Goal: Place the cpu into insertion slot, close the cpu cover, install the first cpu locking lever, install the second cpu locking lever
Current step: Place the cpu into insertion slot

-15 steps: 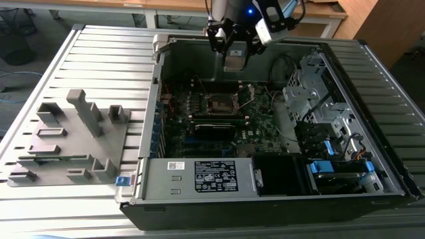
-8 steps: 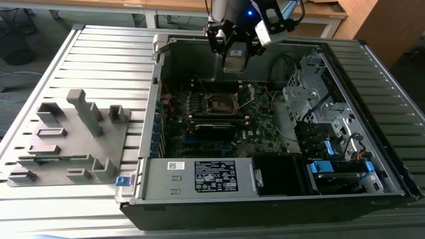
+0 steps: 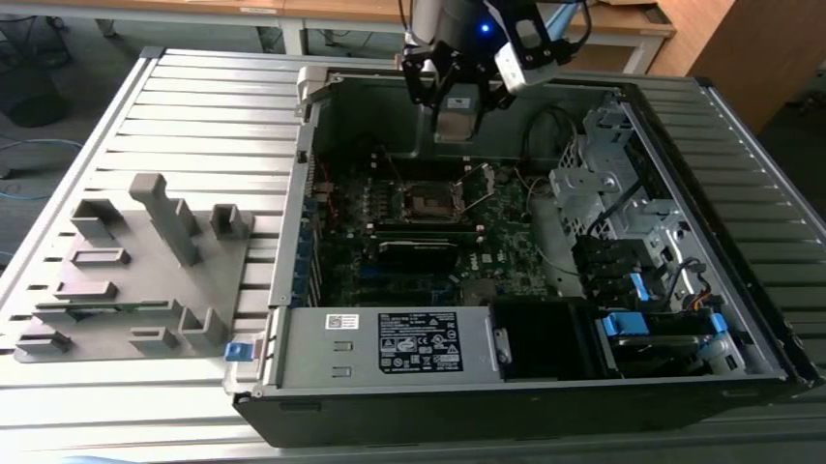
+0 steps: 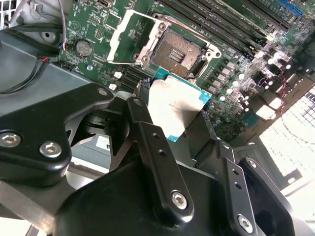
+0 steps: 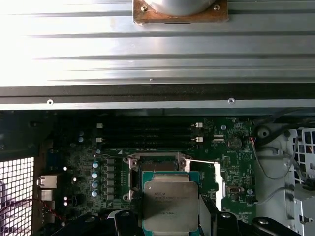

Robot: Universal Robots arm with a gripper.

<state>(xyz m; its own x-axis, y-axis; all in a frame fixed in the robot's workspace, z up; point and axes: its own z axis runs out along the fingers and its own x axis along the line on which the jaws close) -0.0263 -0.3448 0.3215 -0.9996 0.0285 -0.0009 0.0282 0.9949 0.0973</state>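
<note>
Black pincer (image 4: 177,117) grips the silver-grey cpu (image 4: 179,98) by its edges, clear of the bare insertion slot (image 4: 179,51) on the motherboard (image 4: 91,27). The cpu cover (image 4: 129,37) stands open. You're on placement; I'd judge it calls for squared corners and a level descent.

The gripper (image 4: 178,118) is black, with thick bars and shiny silver screws (image 4: 178,198). A small blue light (image 3: 486,28) glows above it.

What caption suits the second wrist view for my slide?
Gripper holding the cpu above the open insertion slot, with the cpu cover flipped open.
</note>
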